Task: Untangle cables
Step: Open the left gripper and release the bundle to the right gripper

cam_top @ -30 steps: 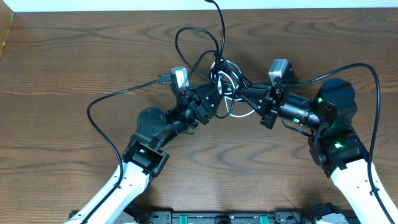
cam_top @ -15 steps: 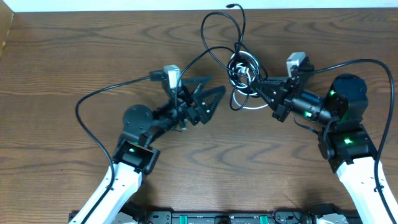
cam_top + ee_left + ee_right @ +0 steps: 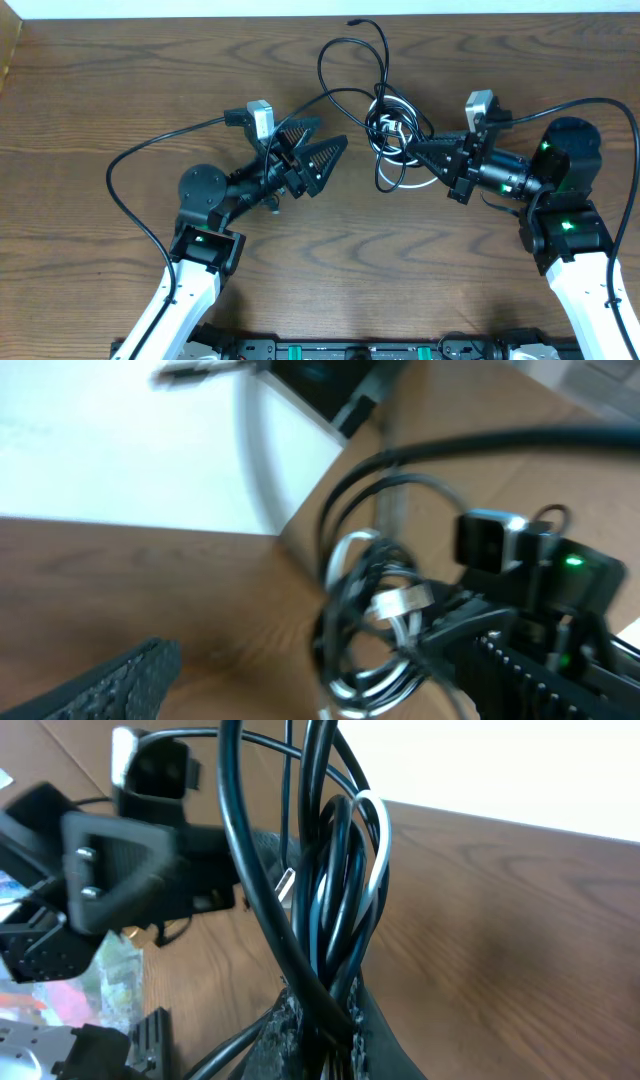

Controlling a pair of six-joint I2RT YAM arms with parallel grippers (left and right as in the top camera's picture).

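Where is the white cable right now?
In the overhead view the white cable loops inside the black cable tangle, right of centre, which the right gripper pinches. The open left gripper sits apart on its left.

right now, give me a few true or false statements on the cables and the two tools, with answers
1. The right tool is shut on the cable bundle. True.
2. The left tool is gripping a cable. False: its fingers are spread open and hold nothing.
3. A white cable runs in among the black ones. True.
4. The cable bundle lies at the near edge of the table, between the arm bases. False: it sits toward the far edge, with one black loop reaching close to that edge.
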